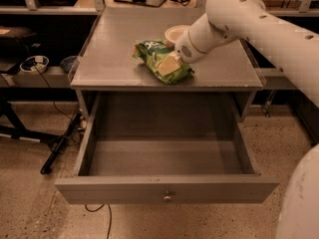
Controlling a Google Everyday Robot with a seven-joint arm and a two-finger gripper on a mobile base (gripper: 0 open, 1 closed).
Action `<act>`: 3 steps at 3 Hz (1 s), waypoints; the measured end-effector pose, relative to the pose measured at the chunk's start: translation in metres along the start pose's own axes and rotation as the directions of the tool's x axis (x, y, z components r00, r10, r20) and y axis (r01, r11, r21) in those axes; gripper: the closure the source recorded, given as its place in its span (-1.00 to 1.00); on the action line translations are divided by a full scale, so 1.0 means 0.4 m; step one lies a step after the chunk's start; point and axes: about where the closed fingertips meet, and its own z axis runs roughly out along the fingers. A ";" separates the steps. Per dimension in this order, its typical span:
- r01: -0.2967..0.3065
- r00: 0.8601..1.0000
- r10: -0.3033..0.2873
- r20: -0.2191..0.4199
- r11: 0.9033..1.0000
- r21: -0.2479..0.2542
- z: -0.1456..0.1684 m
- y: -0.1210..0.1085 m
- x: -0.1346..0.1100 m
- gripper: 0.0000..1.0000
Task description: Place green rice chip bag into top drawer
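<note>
The green rice chip bag (pixel 154 54) lies on the cabinet top (pixel 114 59), near its front edge and a little right of centre. My gripper (pixel 168 64) reaches in from the right on the white arm (pixel 234 19) and sits right on the bag's right part. The top drawer (pixel 124 190) is pulled wide open below the top. Its inside holds nothing, and its brass knob (pixel 168 197) faces the front.
A white round bowl (pixel 175 33) stands on the cabinet top just behind the bag, partly hidden by my arm. Dark shelves with cables and small objects (pixel 34 62) stand to the left. A black stand leg (pixel 60 143) lies on the speckled floor at left.
</note>
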 end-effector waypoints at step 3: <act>0.071 0.996 -0.071 0.052 0.997 -0.014 -0.078 0.046 -0.021 1.00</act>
